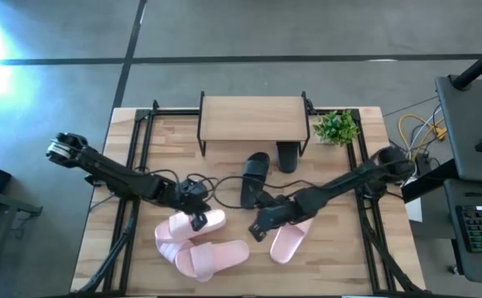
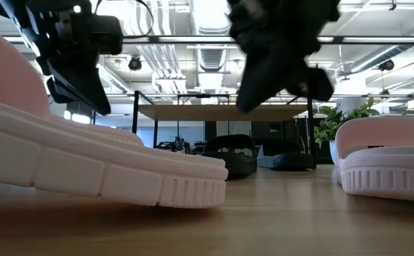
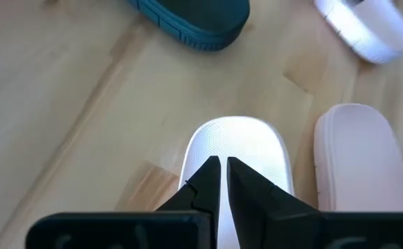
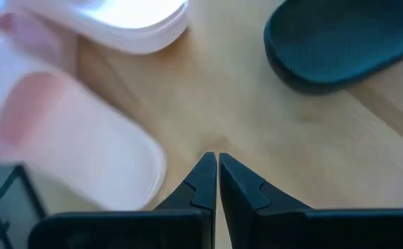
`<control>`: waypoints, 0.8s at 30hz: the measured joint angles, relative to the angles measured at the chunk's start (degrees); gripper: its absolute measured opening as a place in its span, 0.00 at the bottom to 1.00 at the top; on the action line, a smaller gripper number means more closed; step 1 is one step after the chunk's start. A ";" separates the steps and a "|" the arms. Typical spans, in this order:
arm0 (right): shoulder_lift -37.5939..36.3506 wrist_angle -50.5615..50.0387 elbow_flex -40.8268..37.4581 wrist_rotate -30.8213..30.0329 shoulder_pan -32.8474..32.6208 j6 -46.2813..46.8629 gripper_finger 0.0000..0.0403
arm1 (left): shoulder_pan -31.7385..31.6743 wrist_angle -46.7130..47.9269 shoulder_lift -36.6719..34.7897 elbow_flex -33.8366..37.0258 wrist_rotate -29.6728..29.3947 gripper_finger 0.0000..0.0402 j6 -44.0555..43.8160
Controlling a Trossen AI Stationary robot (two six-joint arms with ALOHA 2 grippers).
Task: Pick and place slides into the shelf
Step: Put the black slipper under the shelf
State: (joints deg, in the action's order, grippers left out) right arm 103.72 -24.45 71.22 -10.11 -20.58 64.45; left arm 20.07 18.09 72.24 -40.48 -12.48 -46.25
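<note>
My left gripper (image 1: 198, 220) hovers pressed together and empty over a pink slide (image 1: 193, 225) near the table's front, so next I must spread and descend, shelf (image 1: 253, 118) waiting behind.

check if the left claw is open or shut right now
Shut and empty. In its wrist view the left claw has its fingers nearly touching, nothing between them, hovering over a pink slide.
</note>
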 joint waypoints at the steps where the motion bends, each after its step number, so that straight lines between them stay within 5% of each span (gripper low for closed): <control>1: 1.31 -0.03 0.83 -0.19 0.25 -0.02 0.03 | 0.24 0.11 -1.33 0.74 -0.02 0.03 0.10; 15: 17.49 -0.87 12.14 -5.18 2.49 4.10 0.03 | 1.84 0.98 -18.09 11.52 0.17 0.03 7.48; 24: 19.07 -10.61 15.24 -12.48 6.05 8.59 0.03 | 1.84 5.85 -23.88 12.89 0.11 0.03 13.41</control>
State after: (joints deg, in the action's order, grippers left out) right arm 122.78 -35.06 86.46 -22.59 -14.53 73.04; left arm 21.91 23.94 48.37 -27.59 -12.36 -32.84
